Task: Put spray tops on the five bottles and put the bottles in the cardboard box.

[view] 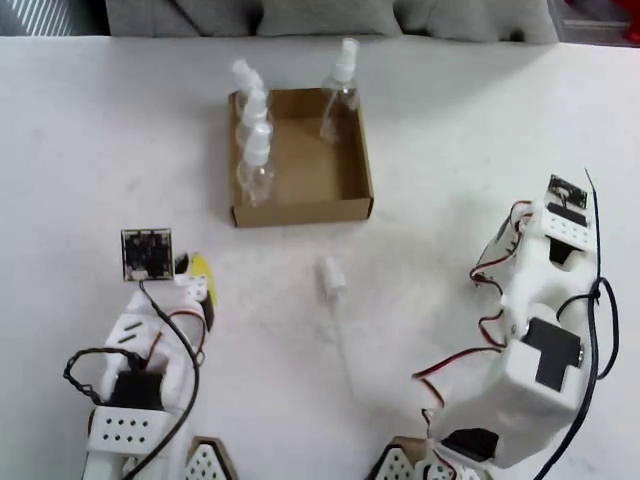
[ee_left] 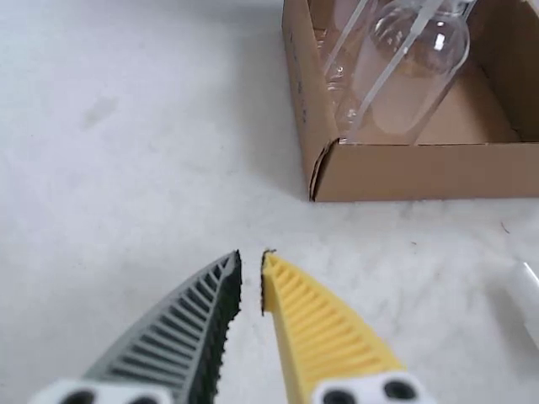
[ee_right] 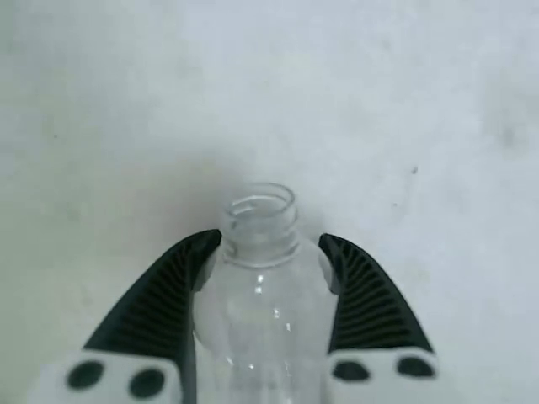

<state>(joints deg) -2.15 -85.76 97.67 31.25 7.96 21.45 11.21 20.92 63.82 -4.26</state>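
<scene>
Grips the one topless bottle (ee_right: 259, 328) by its shoulders in the right gripper (ee_right: 268, 244), with the threaded neck poking free past the fingertips, presumably so a top can go on. Holds the left gripper (ee_left: 251, 269) empty and narrowed to a slit, low over the table (view: 100, 150) near the cardboard box (view: 300, 212), where four topped bottles (view: 256, 172) stand. Has the last spray top (view: 332, 278) lying loose between the arms, in front of the box.

Likely a home: white table (view: 100, 130), grey cushions (view: 330, 16) behind.

bottle (ee_right: 259, 286): base cut off (by frame edge) | spray top (ee_left: 528, 295): mostly cropped
</scene>
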